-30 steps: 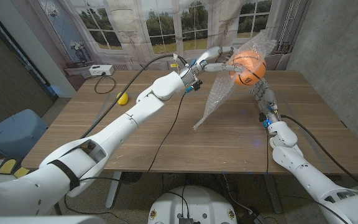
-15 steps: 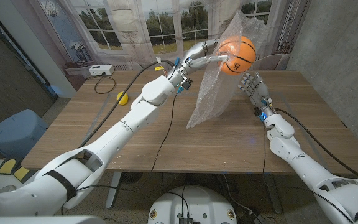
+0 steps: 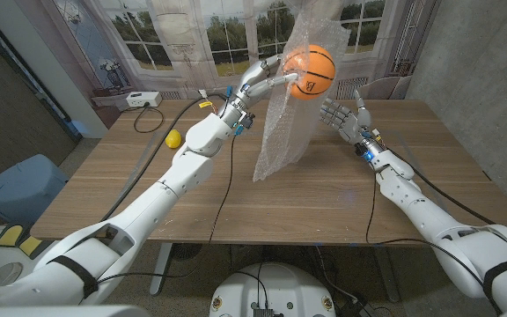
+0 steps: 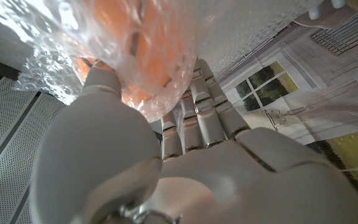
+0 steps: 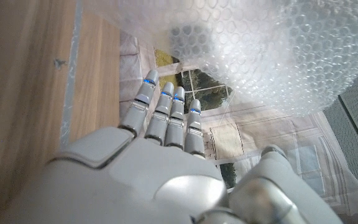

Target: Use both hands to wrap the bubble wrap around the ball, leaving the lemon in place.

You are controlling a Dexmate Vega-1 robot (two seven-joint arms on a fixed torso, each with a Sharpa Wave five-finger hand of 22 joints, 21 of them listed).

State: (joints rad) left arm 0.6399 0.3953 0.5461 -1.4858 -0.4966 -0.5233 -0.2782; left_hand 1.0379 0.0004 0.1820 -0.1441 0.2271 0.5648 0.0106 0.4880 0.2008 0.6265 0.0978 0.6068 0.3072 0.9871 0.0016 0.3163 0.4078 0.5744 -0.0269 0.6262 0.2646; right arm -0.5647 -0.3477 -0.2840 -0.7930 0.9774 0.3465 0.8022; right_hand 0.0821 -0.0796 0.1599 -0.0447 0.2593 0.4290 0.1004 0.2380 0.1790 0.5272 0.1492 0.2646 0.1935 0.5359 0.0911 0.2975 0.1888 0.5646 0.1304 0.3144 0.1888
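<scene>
Wooden worktop (image 3: 324, 189) fills mid frame, window mural behind it, and the lemon (image 3: 173, 138) sits at left of the worktop, well apart from the action, so it is fine where it is. Left robot hand (image 3: 262, 77) is up high at upper centre, fingers closed around the ball (image 3: 309, 71) through the bubble wrap (image 3: 280, 132); the left wrist view confirms fingers (image 4: 197, 99) pressed on plastic over orange. Wrap covers the ball's top and back, and a long loose tail hangs down to the worktop below it. Right robot hand (image 3: 341, 117) is at right of centre, just below and beside the ball, empty, fingers spread, palm facing the ball; in the right wrist view the sheet (image 5: 272, 56) hangs just beyond its fingertips (image 5: 166, 99), not touching. Step in hand looks like the right hand coming in to take the hanging tail. To do it well: keep the left grip steady so the ball can't slip inside the slick plastic, catch the tail low, sweep it under and up across the bare orange front, then cup both palms. Risk: tugging the sheet could drag it off the ball.
</scene>
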